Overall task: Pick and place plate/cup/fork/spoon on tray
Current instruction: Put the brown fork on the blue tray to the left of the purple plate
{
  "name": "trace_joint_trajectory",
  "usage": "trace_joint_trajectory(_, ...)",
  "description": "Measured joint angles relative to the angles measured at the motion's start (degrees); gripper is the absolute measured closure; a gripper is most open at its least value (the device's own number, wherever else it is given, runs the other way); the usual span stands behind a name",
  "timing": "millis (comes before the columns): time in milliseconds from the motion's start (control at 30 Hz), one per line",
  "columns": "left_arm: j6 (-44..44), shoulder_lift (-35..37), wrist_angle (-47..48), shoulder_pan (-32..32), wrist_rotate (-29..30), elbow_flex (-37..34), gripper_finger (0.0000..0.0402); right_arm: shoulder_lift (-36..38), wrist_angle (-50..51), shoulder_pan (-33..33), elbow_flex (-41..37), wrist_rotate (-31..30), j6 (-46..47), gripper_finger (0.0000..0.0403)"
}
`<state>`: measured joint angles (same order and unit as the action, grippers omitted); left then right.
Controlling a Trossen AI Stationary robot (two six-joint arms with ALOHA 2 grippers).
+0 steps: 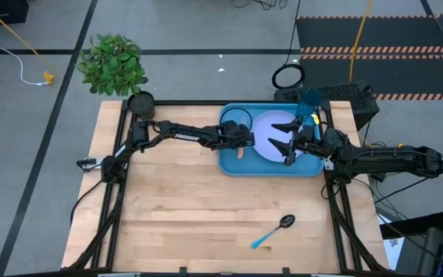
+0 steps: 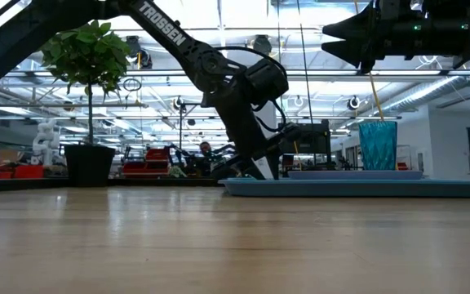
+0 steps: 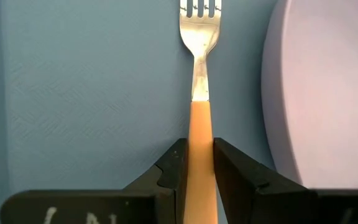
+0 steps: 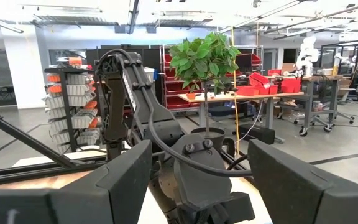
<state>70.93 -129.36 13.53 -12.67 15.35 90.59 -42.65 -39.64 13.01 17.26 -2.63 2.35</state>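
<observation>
The blue tray (image 1: 229, 161) sits at the table's far right. On it lie the lavender plate (image 1: 266, 131) and, beside the plate's left rim, the orange-handled fork (image 3: 201, 43). My left gripper (image 3: 197, 149) is shut on the fork. The teal cup (image 1: 309, 98) stands upright at the tray's far right corner, also seen in the low view (image 2: 378, 145). The blue-handled spoon (image 1: 272, 231) lies flat on the bare wood toward the near edge. My right gripper (image 1: 283, 140) hangs open above the plate's right part, touching nothing. My left gripper pinches the fork's orange handle (image 3: 201, 127) between its two fingers, just behind where the metal neck begins. It reaches in slanting down from the table's left. The tines (image 3: 201, 9) point away over the tray floor. I cannot tell whether the fork rests on the tray.
A potted plant (image 1: 114, 65) stands at the table's far left corner. Bare wood (image 1: 191, 215) spreads over the table's left and near parts. Cables and dark equipment (image 1: 344, 96) sit just beyond the tray's far right.
</observation>
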Motion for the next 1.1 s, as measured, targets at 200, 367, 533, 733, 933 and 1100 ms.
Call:
trace_joint_trajectory(200,-0.2,0.0,0.0,0.1,0.2,0.0,0.0327,0.0,0.0,0.0,0.0,0.0,0.0,0.0143)
trace_joint_trajectory(367,-0.4,0.0,-0.1,0.4,0.8,0.0,0.0327,0.0,0.0,0.0,0.0,0.0,0.0,0.0143)
trace_joint_trajectory(533,-0.2,0.0,-0.2,0.5,1.3,0.0,0.0300,0.0,0.0,0.0,0.0,0.0,0.0,0.0143)
trace_joint_trajectory(733,0.4,0.1,-0.4,0.5,1.9,0.0,0.0237,0.0,0.0,0.0,0.0,0.0,0.0,0.0143)
trace_joint_trajectory(933,0.5,0.5,-0.4,0.7,2.0,0.0,0.0227,0.0,1.0,0.0,0.0,0.0,-0.2,0.0143)
trace_joint_trajectory(1100,-2.9,3.3,0.6,1.3,1.9,-0.1,0.0251,0.0,1.6,0.0,0.0,0.0,-0.4,0.0143)
